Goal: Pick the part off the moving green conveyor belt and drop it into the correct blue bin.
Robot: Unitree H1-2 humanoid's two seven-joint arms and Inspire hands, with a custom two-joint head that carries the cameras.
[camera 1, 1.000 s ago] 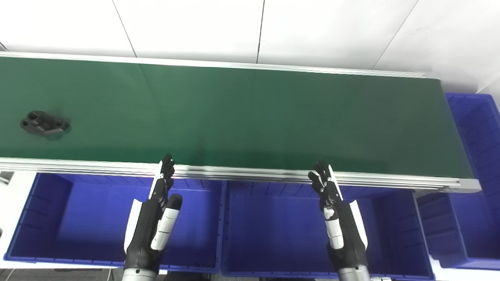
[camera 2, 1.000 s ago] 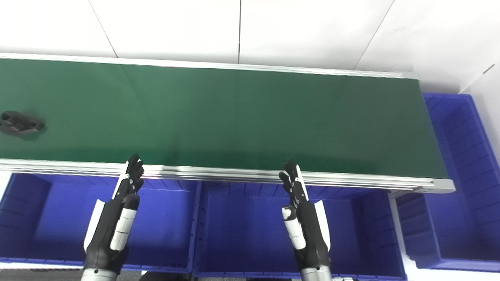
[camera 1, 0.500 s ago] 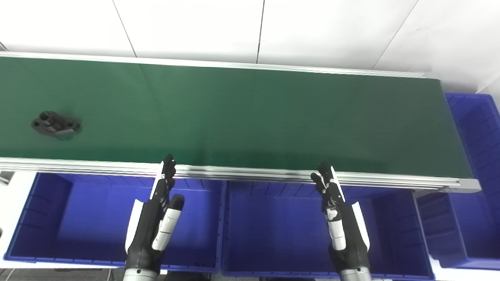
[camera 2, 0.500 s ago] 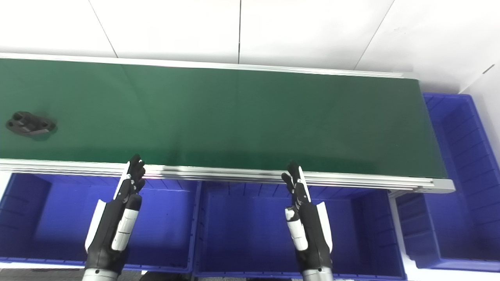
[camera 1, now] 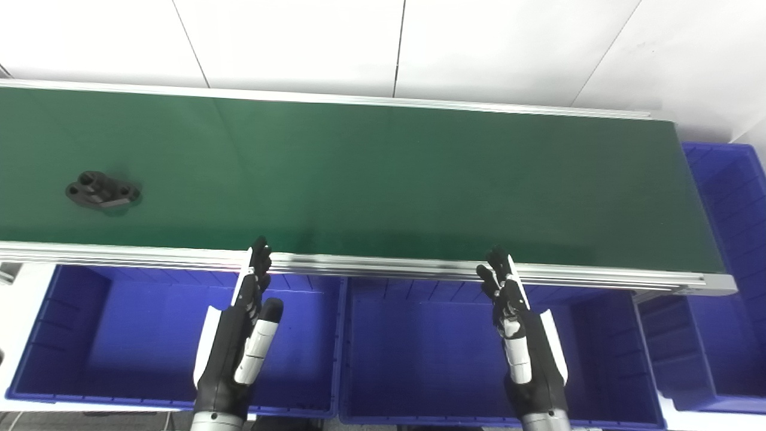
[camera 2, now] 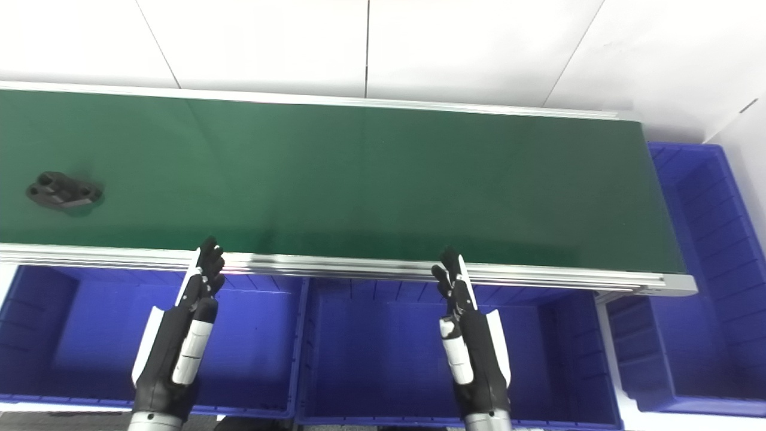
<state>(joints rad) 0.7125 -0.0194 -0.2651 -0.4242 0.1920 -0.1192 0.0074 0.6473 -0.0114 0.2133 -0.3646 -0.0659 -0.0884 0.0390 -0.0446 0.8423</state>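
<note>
Both hands hang empty over the blue bins, fingers stretched out straight and a little apart, tips pointing toward twelve o'clock at the belt's near rail. Left hand [camera 1: 239, 335] sits above the left bin [camera 1: 108, 335]; right hand [camera 1: 520, 335] sits above the middle bin [camera 1: 431, 353]. Neither touches anything. Off at about ten o'clock from the left hand, a small black part [camera 1: 103, 189] with round holes lies flat on the green conveyor belt [camera 1: 389, 173], near its left end and well apart from both hands. Another blue bin [camera 1: 730, 197] stands at the belt's right end, around three o'clock.
</note>
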